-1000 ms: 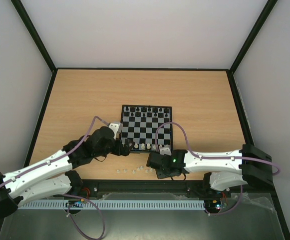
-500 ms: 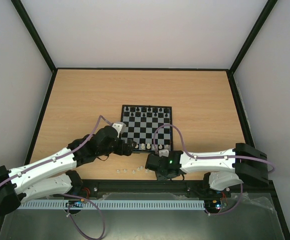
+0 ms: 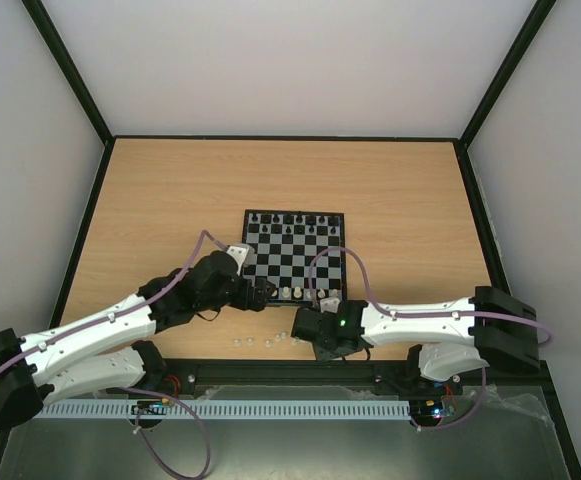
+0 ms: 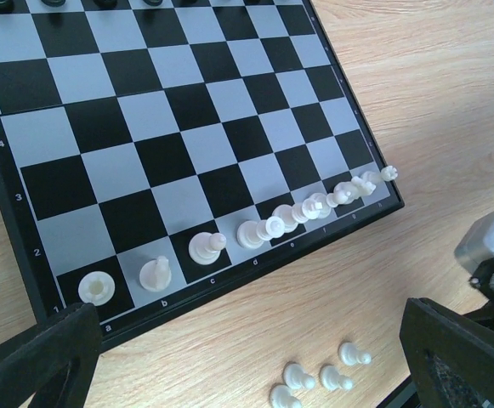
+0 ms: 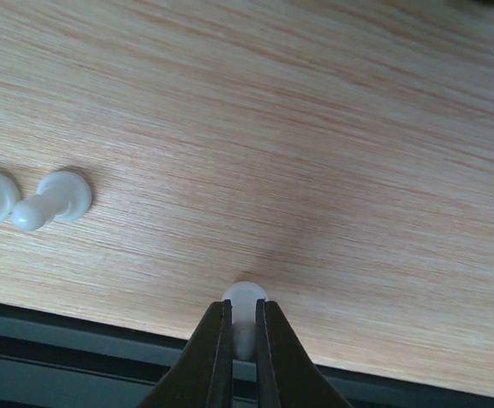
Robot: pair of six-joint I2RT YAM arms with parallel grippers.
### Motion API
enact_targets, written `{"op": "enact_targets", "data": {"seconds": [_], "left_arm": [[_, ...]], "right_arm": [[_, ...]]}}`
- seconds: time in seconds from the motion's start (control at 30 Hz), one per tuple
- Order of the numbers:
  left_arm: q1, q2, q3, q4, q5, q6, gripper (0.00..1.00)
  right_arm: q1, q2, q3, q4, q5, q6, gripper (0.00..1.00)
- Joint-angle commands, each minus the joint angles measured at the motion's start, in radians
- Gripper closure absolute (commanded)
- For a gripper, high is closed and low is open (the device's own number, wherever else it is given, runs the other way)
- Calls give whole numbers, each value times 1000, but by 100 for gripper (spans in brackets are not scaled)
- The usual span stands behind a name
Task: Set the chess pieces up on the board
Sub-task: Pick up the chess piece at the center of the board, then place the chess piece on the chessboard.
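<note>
The board (image 3: 310,262) lies mid-table, black pieces on its far rows and a line of white chess pieces (image 4: 272,228) along its near row. Several loose white pawns (image 4: 319,377) lie on the wood just in front of the board (image 4: 178,127). My right gripper (image 5: 244,319) is low over the table's near edge, shut on one white pawn (image 5: 245,297) that rests on the wood. Two more pawns (image 5: 55,198) lie to its left. My left gripper (image 4: 247,374) hangs open above the board's near edge and holds nothing.
The table's black front rail (image 5: 383,393) runs directly beneath the right fingers. In the top view the two grippers sit close together, left gripper (image 3: 260,297) and right gripper (image 3: 306,335), with the loose pawns (image 3: 260,341) between them.
The right jaws closed onto the white pawn. The left arm shifted slightly right along the board's near edge and stayed open.
</note>
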Motion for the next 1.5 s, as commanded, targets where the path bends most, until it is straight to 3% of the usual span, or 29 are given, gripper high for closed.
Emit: {"op": "enact_targets", "data": {"seconds": [0.0, 0.27, 0.63, 1.0, 1.47], "left_arm": [[-4, 6, 15, -10, 6, 15, 1], [23, 41, 101, -38, 9, 61, 1], [89, 64, 111, -23, 46, 86, 1], [108, 68, 117, -24, 45, 76, 1], [110, 63, 88, -18, 41, 63, 1]], "right_arm": [[0, -43, 95, -179, 70, 24, 98], [-252, -137, 253, -296, 109, -171, 98], [-578, 98, 392, -181, 10, -500, 99], [-649, 273, 409, -96, -36, -591, 99], [-654, 311, 358, -59, -58, -605, 98]]}}
